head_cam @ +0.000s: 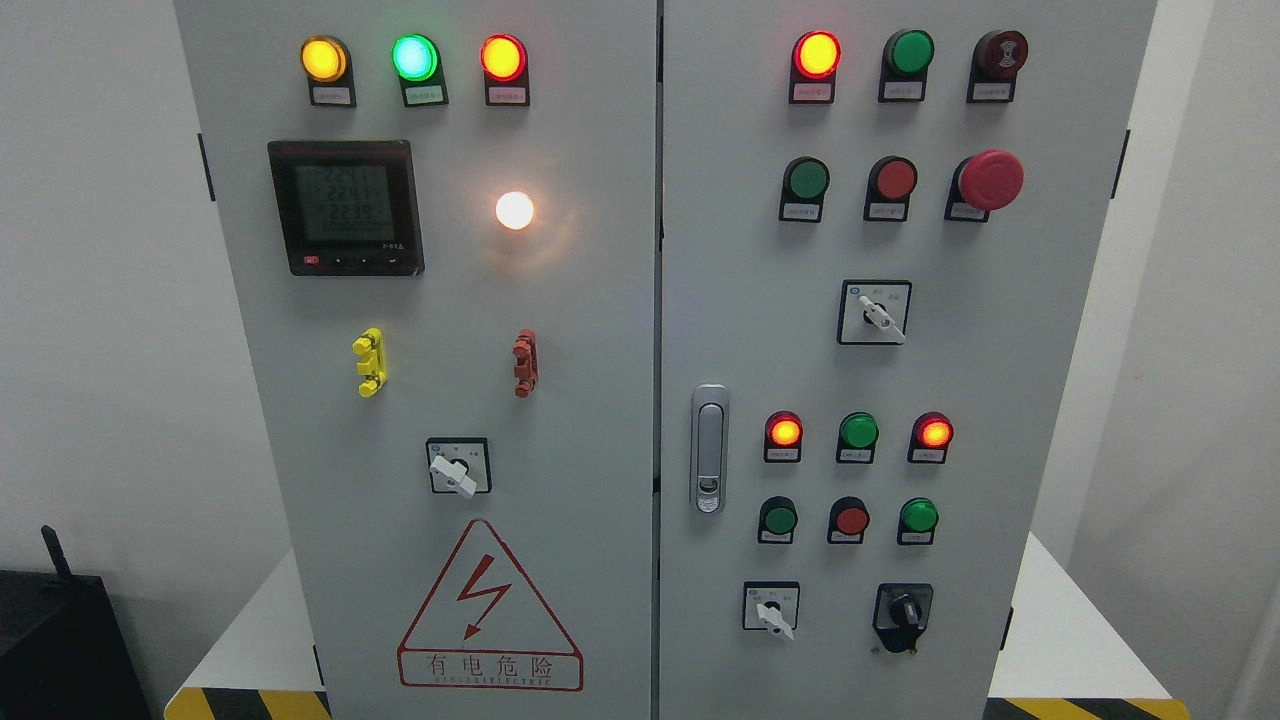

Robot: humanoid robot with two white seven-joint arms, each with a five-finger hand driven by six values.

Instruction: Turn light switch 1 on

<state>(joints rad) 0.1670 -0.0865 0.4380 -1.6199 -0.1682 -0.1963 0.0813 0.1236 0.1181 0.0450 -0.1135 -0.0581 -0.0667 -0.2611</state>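
The grey cabinet (600,300) fills the view, and neither robot hand shows, so I cannot tell how the fingers stand. On its left door a white lamp (515,210) glows beside the meter (346,208), with a white-handled knob (458,467) lower down (possibly switch 1; the labels are too small to read), its handle tilted to the lower right.

Head camera: close, level, facing cabinet (640,300) front squarely.
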